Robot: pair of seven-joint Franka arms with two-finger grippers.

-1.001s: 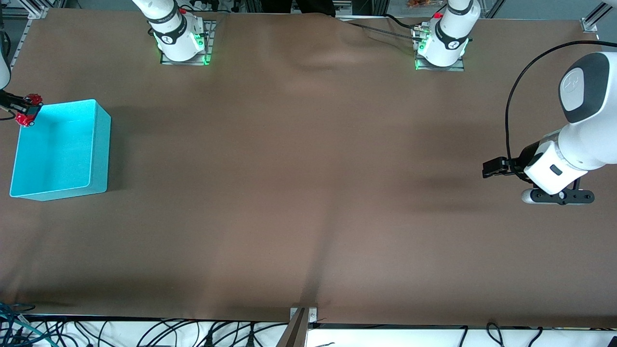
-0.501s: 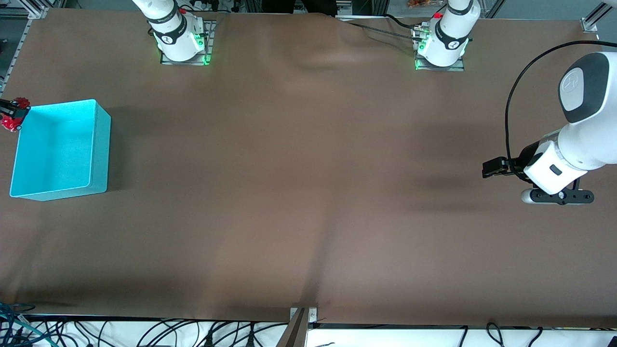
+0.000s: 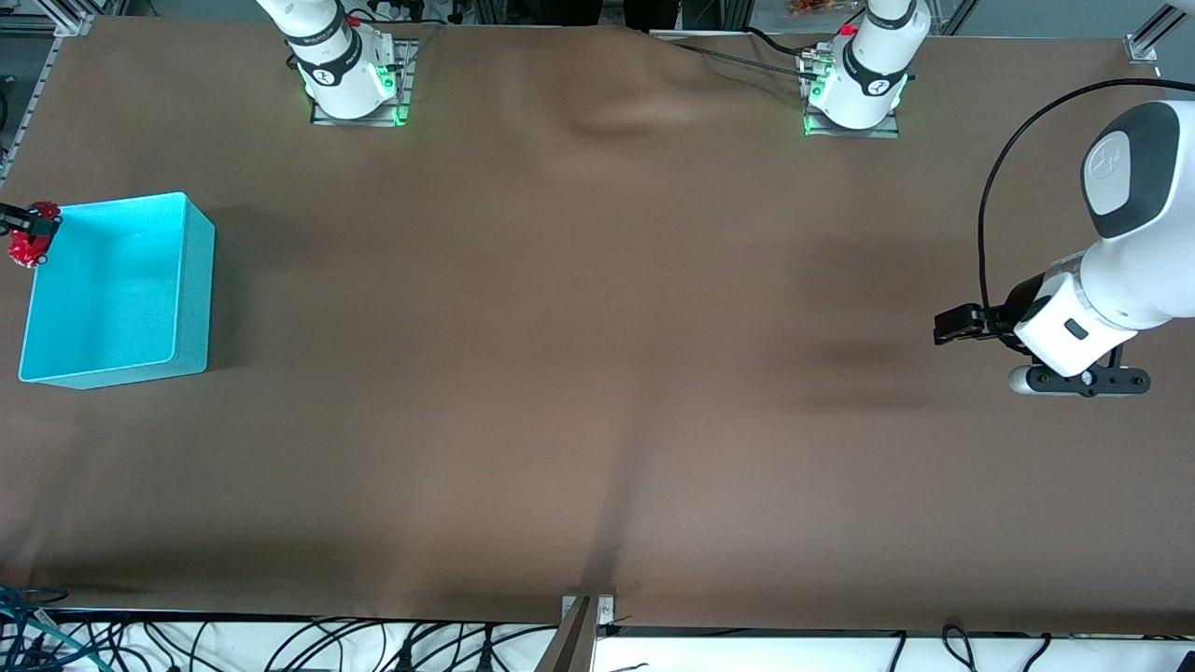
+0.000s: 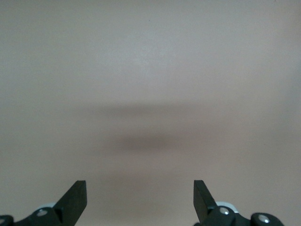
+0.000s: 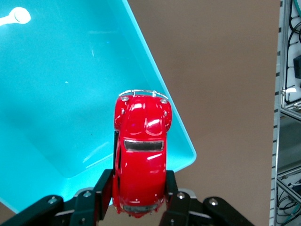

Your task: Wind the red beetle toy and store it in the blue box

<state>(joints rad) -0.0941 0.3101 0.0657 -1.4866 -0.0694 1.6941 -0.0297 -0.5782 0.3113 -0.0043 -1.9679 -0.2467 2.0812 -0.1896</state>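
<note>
Right gripper point(image 3: 26, 227) over corner of blue box point(image 3: 191, 289) at right arm's end of table point(image 3: 579, 373), corner farther from front camera; fingers clamped on red beetle toy point(image 3: 25, 248). Box open-topped, resting on table. Left gripper point(image 3: 954, 325) hangs above bare table at left arm's end, arm waiting. Both arm bases along table edge farthest from front camera.
</note>
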